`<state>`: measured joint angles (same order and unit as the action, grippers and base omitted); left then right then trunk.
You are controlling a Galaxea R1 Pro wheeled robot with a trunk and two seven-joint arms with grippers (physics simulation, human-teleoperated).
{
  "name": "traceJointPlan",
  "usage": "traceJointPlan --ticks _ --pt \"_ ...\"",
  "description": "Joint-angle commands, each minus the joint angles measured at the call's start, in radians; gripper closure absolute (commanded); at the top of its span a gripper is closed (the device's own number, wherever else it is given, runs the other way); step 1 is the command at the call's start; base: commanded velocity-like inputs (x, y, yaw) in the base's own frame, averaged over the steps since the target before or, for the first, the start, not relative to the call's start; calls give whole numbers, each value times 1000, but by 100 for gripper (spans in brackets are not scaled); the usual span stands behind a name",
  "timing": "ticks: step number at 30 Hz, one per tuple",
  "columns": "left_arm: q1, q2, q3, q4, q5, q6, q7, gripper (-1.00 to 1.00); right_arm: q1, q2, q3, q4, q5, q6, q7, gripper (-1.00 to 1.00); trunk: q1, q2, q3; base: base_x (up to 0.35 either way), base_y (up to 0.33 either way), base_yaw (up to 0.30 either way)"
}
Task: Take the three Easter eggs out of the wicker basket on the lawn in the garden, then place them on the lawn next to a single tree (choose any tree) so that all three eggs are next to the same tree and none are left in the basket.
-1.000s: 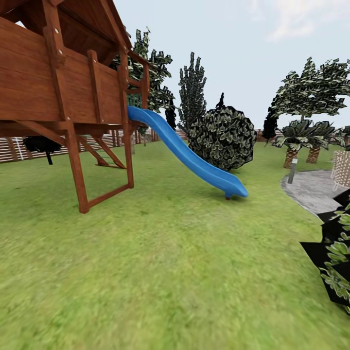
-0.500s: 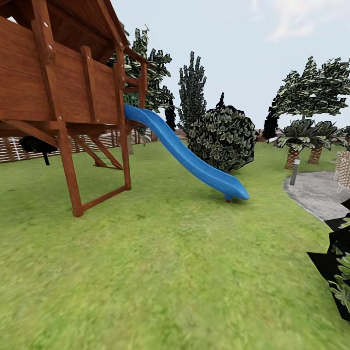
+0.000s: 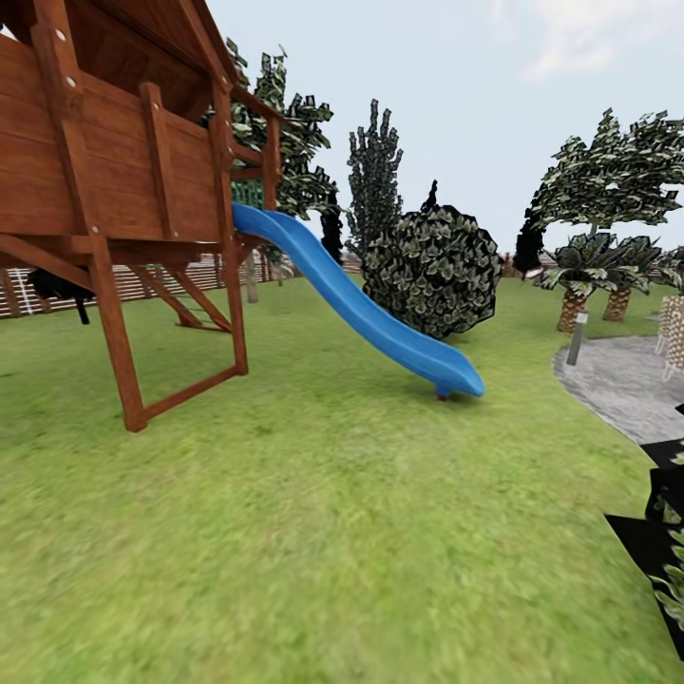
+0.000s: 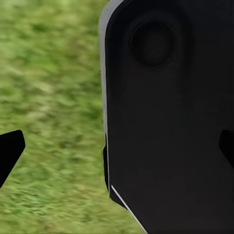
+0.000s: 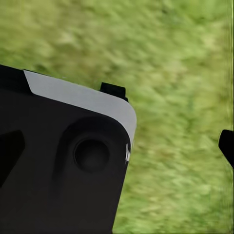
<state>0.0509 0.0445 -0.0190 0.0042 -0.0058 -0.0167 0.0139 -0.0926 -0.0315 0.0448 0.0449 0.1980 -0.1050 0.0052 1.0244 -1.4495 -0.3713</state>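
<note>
The three Easter eggs and the wicker basket are out of view. The lawn [image 3: 323,532] spreads wide and green ahead of me. A tree [image 3: 613,171] with a broad leafy canopy stands far off at the right, and another tree [image 3: 285,123] rises behind the play tower. Over blurred grass my left gripper [image 4: 117,148] is open, its fingertips [image 4: 10,148] far apart with nothing held. My right gripper [image 5: 117,148] is open too, one of its fingertips [image 5: 227,145] showing at the picture's edge. A black part of my own body lies beyond both grippers.
A wooden play tower [image 3: 114,180] with a blue slide [image 3: 366,313] stands at the left. Behind the slide are a round shrub [image 3: 432,271] and dark conifers [image 3: 375,171]. Grey paving [image 3: 622,380], a short lamp post [image 3: 574,347], palm plants [image 3: 589,266] and a dark leafy plant [image 3: 665,551] are on the right.
The whole head picture has shifted: the play tower and the dark plant at the right slid toward the picture's edges, so the camera has moved. Nothing in the garden itself moved.
</note>
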Motion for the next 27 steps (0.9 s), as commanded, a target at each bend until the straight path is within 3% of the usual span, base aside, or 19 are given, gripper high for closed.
traceJointPlan --ticks 1,19,27 --pt "0 0 -2 0 -1 -2 1 -100 -2 0 4 4 1 -7 1 -100 1 0 -1 294 -201 0" --pt "0 2 -2 -1 0 -2 1 -100 -2 -1 3 4 1 -8 -1 -100 1 0 -1 295 -136 36" --pt "0 2 -1 -1 0 -2 1 -100 -2 -1 2 4 0 -8 -4 -100 1 0 -1 294 -125 156"
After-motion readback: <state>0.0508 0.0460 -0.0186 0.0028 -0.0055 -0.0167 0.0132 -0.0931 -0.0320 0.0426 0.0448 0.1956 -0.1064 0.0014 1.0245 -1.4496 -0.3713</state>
